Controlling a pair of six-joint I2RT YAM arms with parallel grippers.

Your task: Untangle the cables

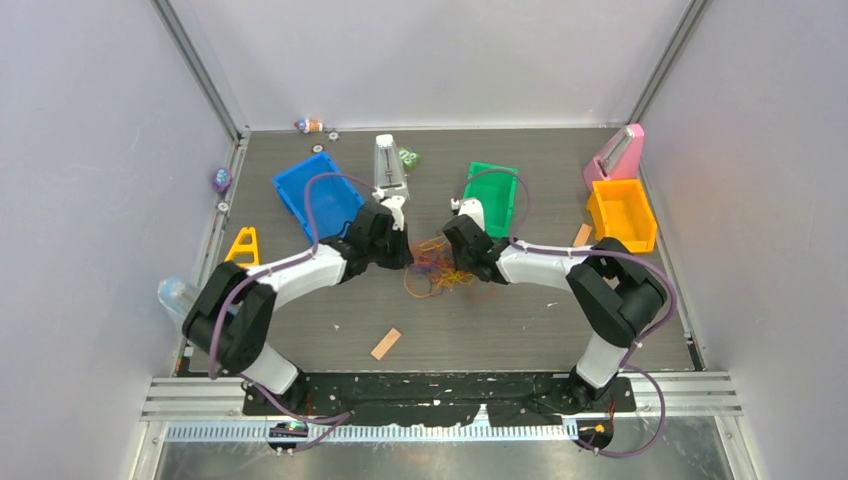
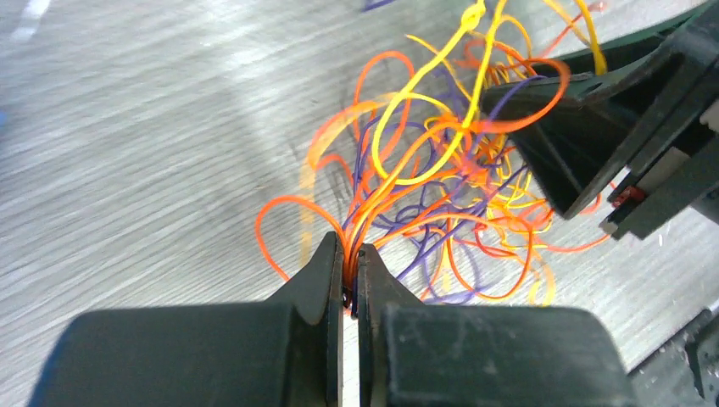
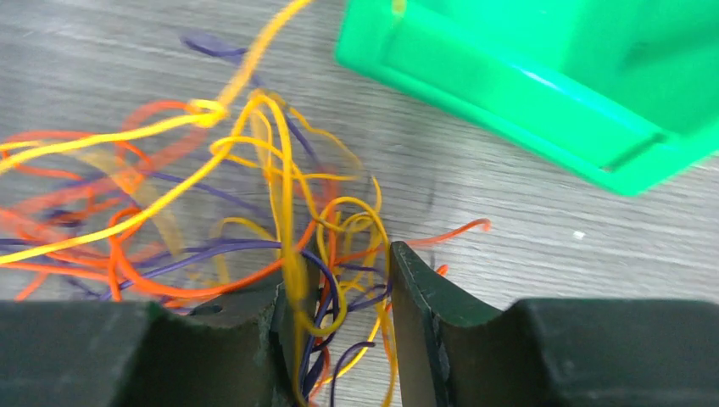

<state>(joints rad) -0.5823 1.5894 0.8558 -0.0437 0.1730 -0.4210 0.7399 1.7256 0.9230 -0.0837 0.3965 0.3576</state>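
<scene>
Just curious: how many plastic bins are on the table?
3: blue bin back left, green bin back centre, orange bin right; the pink object behind it might be another.

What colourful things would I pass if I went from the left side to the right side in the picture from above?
yellow triangle → blue bin → cables → green bin → orange bin

Grey table (image 1: 520, 330) w/ cables (image 1: 440, 270) centre, blue bin (image 1: 295, 190), green bin (image 1: 495, 190), orange bin (image 1: 622, 213), tan stick (image 1: 386, 343).
</scene>
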